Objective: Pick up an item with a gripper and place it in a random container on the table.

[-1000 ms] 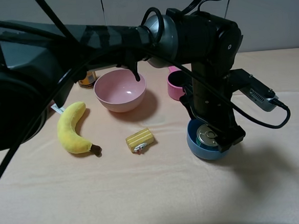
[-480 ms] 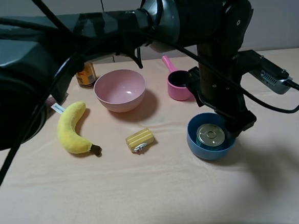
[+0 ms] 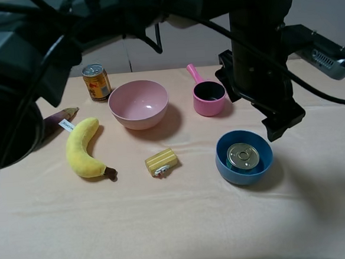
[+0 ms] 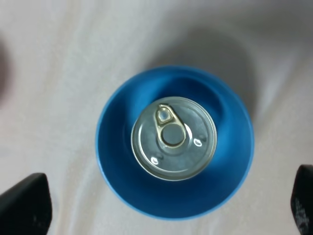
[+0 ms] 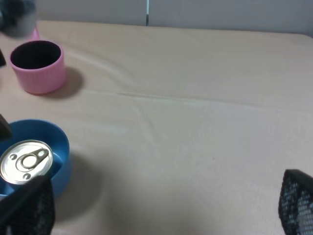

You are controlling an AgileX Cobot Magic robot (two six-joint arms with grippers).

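Observation:
The short tin can (image 3: 242, 156) with a silver pull-tab lid stands upright inside the round blue bowl (image 3: 241, 177) at the right of the table. My left gripper (image 3: 286, 123) has reached across and hangs above the bowl's far right side, open and empty. In the left wrist view the can (image 4: 173, 138) sits centred in the bowl (image 4: 117, 166), with my left gripper (image 4: 164, 203) spread wide above it. My right gripper (image 5: 161, 205) is open and empty, with the can (image 5: 25, 160) and bowl (image 5: 61, 169) off to one side.
A pink bowl (image 3: 139, 103), a small pink handled pot (image 3: 209, 97) and an orange-gold drink can (image 3: 96, 81) stand at the back. A plush banana (image 3: 85, 147), a purple item (image 3: 59, 118) and a small yellow block (image 3: 162, 162) lie to the left.
My left gripper has risen away from the blue bowl and drifted right. The can stays in the bowl, now fully uncovered.

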